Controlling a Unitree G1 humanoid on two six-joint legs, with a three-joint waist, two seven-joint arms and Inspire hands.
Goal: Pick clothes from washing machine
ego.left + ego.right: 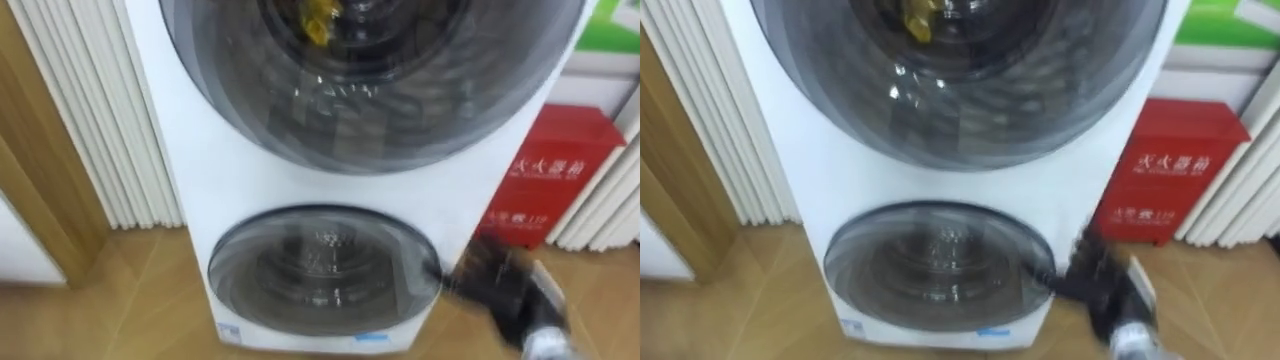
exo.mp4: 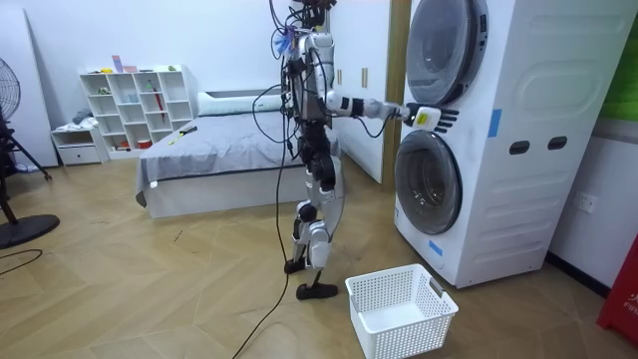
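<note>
The right hand [image 1: 500,285] is in front of the washing machine, higher than the lower door [image 1: 320,270]. It is open.

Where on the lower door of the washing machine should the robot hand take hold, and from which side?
Probably the right rim of the lower door, coming from the right, where the right robot hand is. The door is shut, round and flat against the front, so only its rim offers an edge.
</note>
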